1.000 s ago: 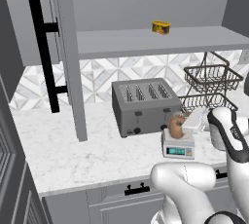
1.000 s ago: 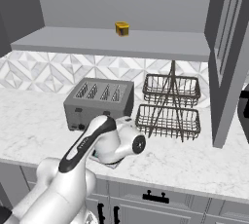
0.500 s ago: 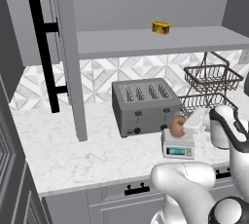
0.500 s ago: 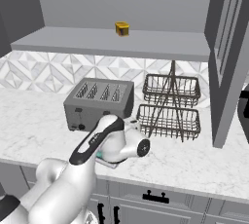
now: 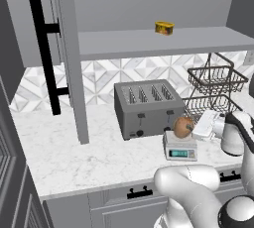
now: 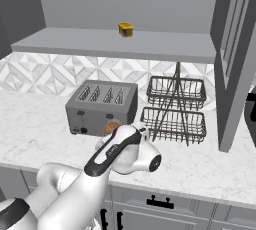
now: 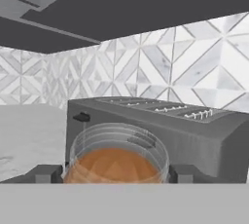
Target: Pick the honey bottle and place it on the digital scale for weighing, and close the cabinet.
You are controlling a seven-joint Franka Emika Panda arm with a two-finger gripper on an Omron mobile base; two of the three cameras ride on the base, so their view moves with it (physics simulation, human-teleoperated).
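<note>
Change from half a second ago: the hand has drawn back from the bottle toward the wire rack; bottle, scale and cabinet door lie as before.

Bottle (image 5: 183, 127): rounded, orange-brown, glossy; stands on the scale (image 5: 180, 149) just in front of the toaster (image 5: 147, 107). In the hand view the bottle (image 7: 115, 158) sits low and centred, a pale translucent cap ring over orange, between the two dark fingertips (image 7: 46, 174) but apart from both.

Gripper (image 5: 206, 125): white, held beside the bottle on its rack side; jaws spread wide, gripping nothing.

Scale: small light-grey box, flat top, teal display on its front, on the marbled white counter (image 5: 74, 157).

Toaster: dark grey, boxy, four slots.

Rack (image 6: 175, 109): two-tier dark wire basket.

Cabinet door (image 5: 67, 53): grey, swung open, long black bar handle (image 5: 45, 53).

Shelf (image 6: 115, 44): grey, bearing a small yellow container (image 6: 125, 29).
</note>
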